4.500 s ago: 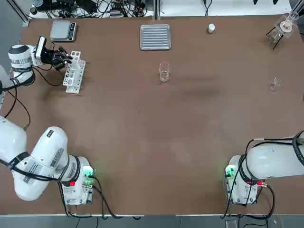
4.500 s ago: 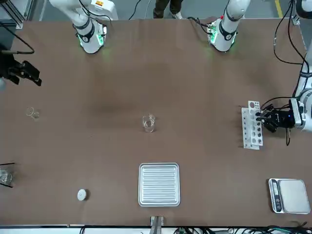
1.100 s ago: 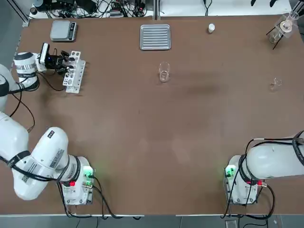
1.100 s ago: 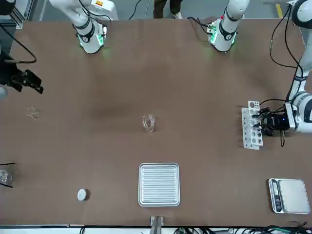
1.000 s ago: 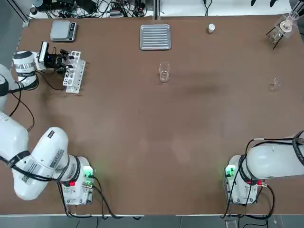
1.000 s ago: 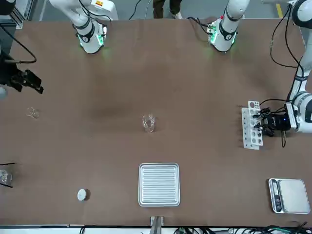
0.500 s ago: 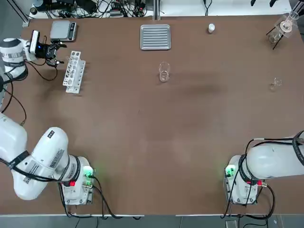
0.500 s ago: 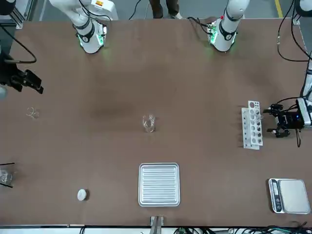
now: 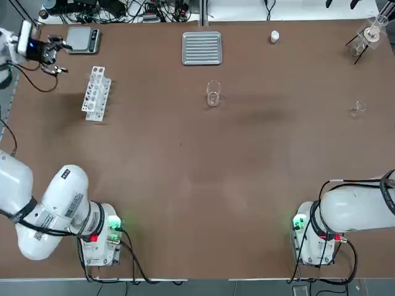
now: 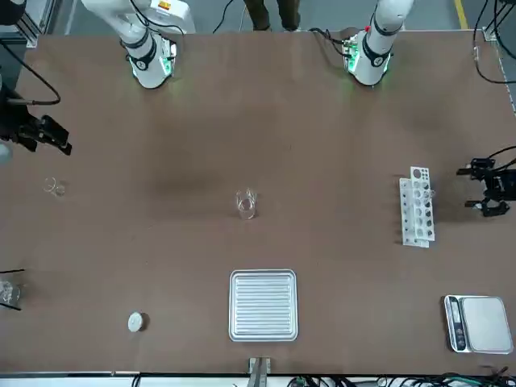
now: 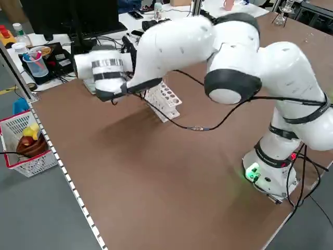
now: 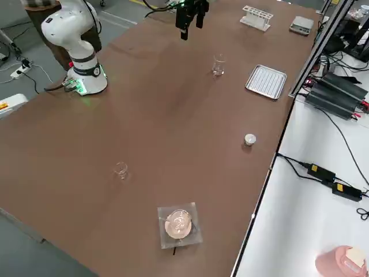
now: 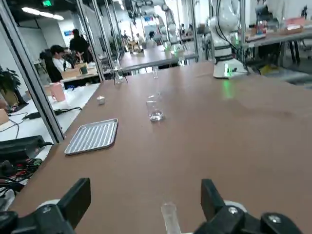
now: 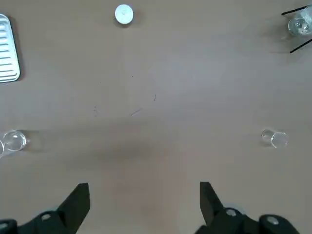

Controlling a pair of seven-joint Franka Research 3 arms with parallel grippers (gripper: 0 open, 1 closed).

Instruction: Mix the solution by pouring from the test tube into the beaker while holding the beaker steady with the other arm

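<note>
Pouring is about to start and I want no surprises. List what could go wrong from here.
1. The left gripper is open, empty and apart from the white test tube rack. A clumsy grasp could tip that light rack.
2. The small clear glass beaker stands unheld mid-table, with the open right gripper apart from it. Pouring before it is steadied might knock it over.

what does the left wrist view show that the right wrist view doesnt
Only the left wrist view: the open left claw with a clear test tube tip between its fingers, plus people at side benches.

Only the right wrist view: the open right claw, a small white round cap, the round flask on its dark stand and a tiny clear glass vessel.

Both: the brown table, the ribbed metal tray and the small clear glass beaker.
</note>
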